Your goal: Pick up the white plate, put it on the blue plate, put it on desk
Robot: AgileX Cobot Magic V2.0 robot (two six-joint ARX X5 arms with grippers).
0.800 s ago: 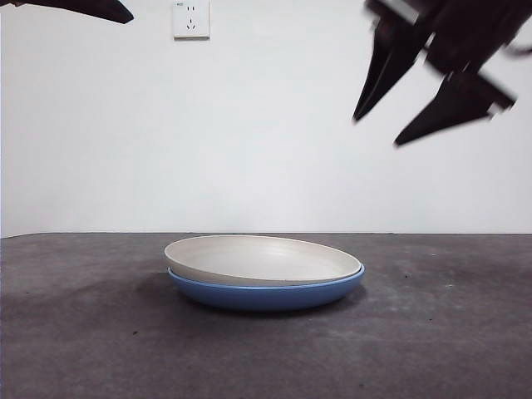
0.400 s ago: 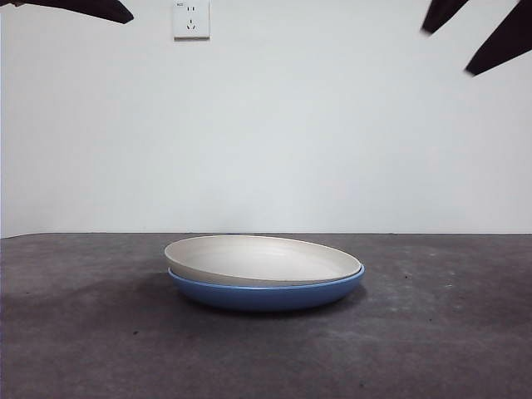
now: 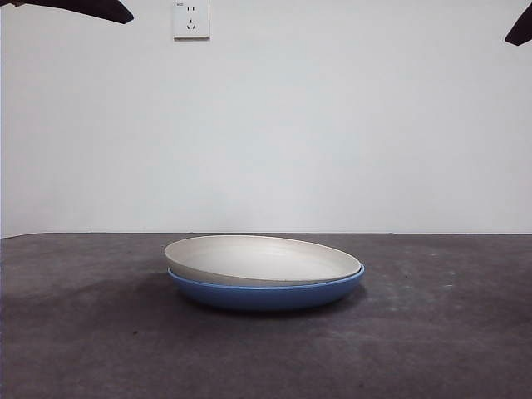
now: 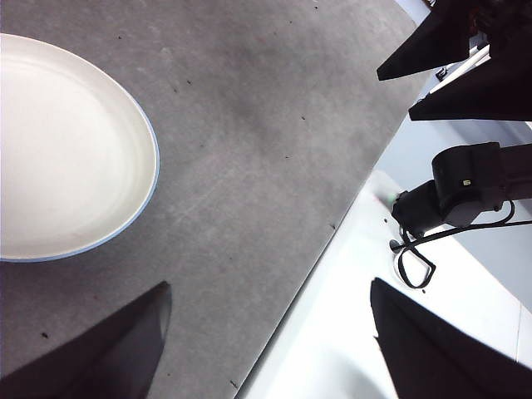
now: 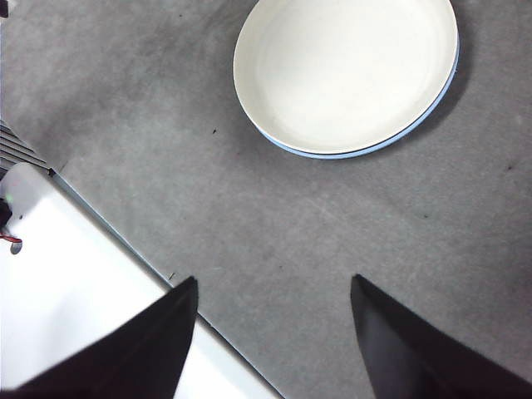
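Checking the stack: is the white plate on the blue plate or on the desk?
On the blue plate: the white plate sits nested in it, blue rim showing beneath, slightly tilted.

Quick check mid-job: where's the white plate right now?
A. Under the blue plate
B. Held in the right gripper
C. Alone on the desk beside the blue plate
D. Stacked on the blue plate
D: the white plate sits nested on the blue plate, whose rim shows just beneath it.
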